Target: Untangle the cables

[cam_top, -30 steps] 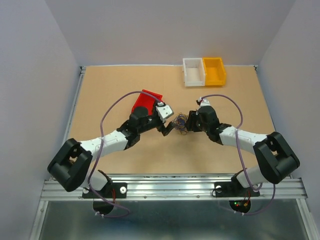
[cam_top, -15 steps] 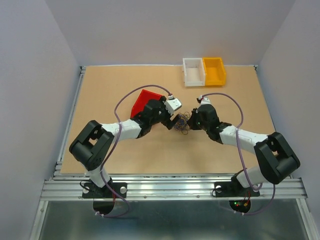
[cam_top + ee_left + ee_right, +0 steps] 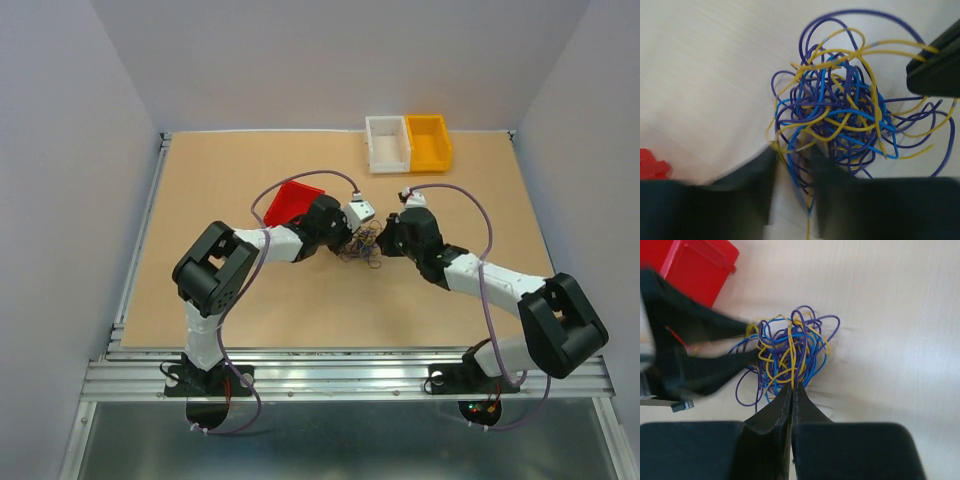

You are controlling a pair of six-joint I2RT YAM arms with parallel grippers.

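The cables (image 3: 362, 243) are a loose clump of thin blue, purple and yellow wires lying mid-table, seen close up in the left wrist view (image 3: 840, 105) and the right wrist view (image 3: 787, 347). My left gripper (image 3: 352, 240) meets the clump from the left. Its blurred jaws (image 3: 792, 150) stand nearly together, with several strands running between them. My right gripper (image 3: 378, 240) comes from the right and is shut (image 3: 792, 385) on a yellow strand at the clump's near edge. The left gripper's fingers (image 3: 715, 325) show dark on the clump's far side.
A red bin (image 3: 290, 203) lies tipped just behind the left wrist. A white bin (image 3: 388, 143) and a yellow bin (image 3: 429, 141) stand side by side at the table's back edge. Lilac arm cables arc over both arms.
The left arm has swung right onto the clump and its jaws have gone from wide open to nearly together. The right gripper has shut on the clump's edge.
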